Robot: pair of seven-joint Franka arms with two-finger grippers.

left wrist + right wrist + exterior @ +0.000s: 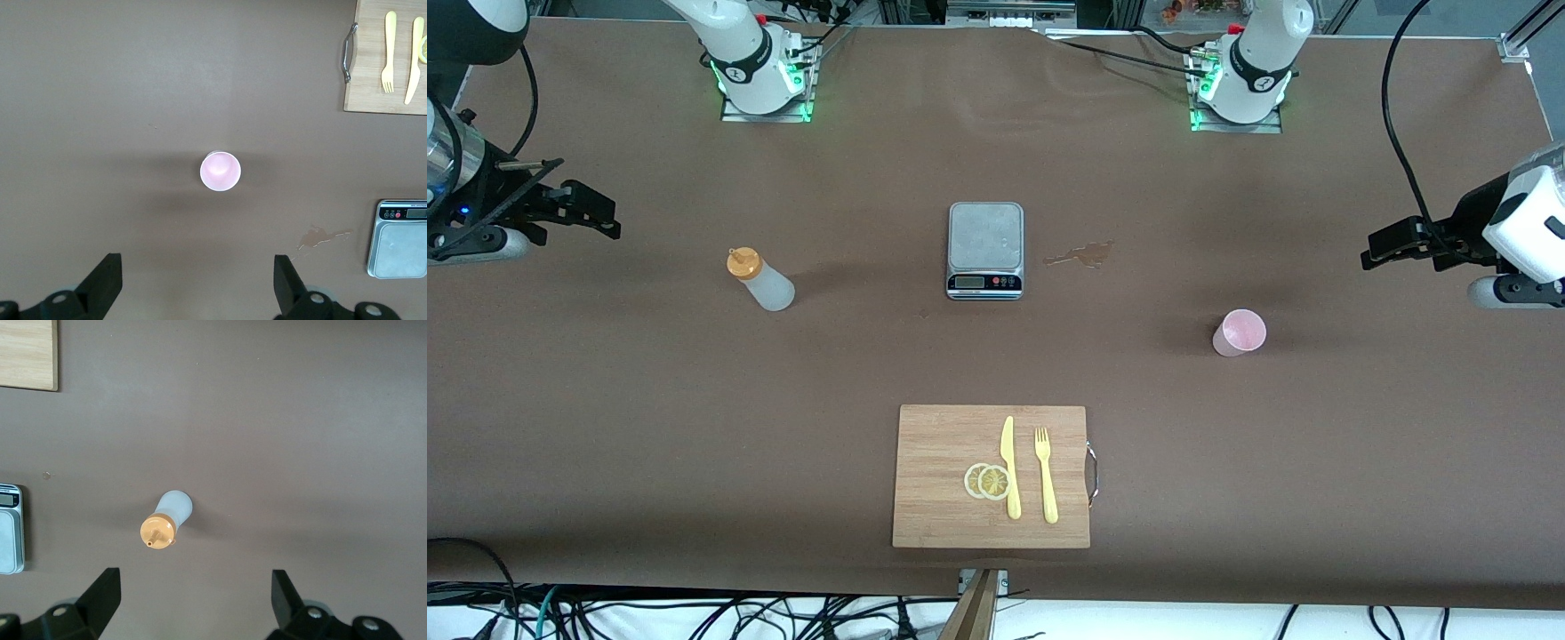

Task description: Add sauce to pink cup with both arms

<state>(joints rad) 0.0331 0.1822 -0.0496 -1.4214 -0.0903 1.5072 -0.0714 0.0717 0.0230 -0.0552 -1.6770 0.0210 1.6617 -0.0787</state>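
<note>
I judge the job barely begun: the pink cup (1240,332) stands upright and looks empty, alone on the desk (605,427) toward the left arm's end, and in the left wrist view it sits ahead of and between the spread jaws of my left gripper (198,280), well apart from them. The sauce (760,279) stands upright with its orange cap on, toward the right arm's end, likewise centred ahead of the right gripper (196,599), whose jaws are also wide apart and holding nothing. Both grippers hang high over the desk's two ends, so everything is left: grasp the bottle, grasp or steady the cup, bring them together, squeeze.

Counting outward from there: one cup, one sauce bottle, one kitchen scale (984,250) roughly midway between them, with one small spill stain (1080,255) just beside it on the cup's side. Nearer the front camera lies one wooden cutting board (934,444) carrying one yellow knife (1009,467), one yellow fork (1046,476) and two lemon slices (987,481) overlapping each other.
</note>
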